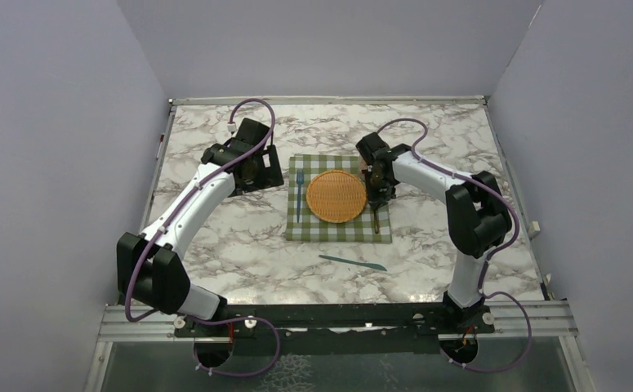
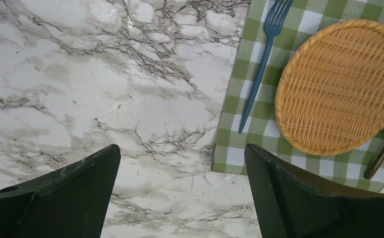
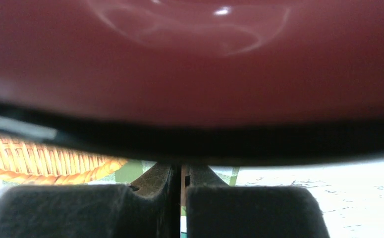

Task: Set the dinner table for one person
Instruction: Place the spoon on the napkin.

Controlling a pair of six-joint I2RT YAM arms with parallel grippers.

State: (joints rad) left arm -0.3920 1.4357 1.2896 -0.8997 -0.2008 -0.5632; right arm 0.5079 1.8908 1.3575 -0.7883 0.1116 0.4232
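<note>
Spoon pinched in right gripper: best lowered flat just right of wicker plate, parallel to fork; left gripper spread, idle.

The dinner table is white marble veined dark grey, the cloth checked green and white, the woven plate golden orange, the fork blue (rather dusky), the knife teal, the spoon dark brown

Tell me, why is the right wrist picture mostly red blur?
Right wrist view: a glossy dark red surface too close to the lens blurs, carrying a glare spot; the right gripper, pinching a brown utensil, is soft too. Left wrist view: crisp, evenly lit dinner table. Top view: sharp, no hard shadows.
</note>
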